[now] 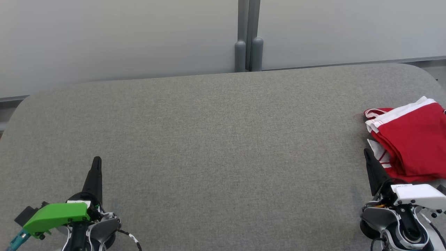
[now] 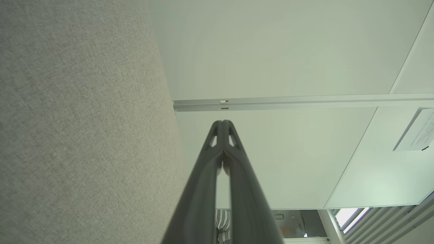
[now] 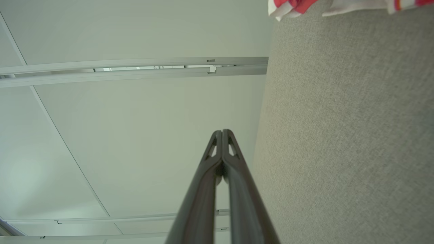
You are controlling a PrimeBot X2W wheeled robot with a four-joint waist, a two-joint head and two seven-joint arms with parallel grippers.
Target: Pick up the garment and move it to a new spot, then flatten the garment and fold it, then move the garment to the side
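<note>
The garment (image 1: 411, 139) is red with white trim and lies folded in a compact bundle at the right edge of the grey table (image 1: 216, 146). A strip of its red and white edge (image 3: 291, 6) shows at the top of the right wrist view. My right gripper (image 1: 366, 152) rests at the lower right, just in front of the garment, fingers pressed together and empty (image 3: 222, 131). Low on the left, far from the garment, my left gripper (image 1: 97, 159) is shut on nothing, its tips meeting in the left wrist view (image 2: 223, 122).
The grey fabric table spans the head view with rounded far corners. A pale wall (image 1: 122, 35) with a grey post (image 1: 248, 38) stands behind it. The table's broad middle lies between the two grippers.
</note>
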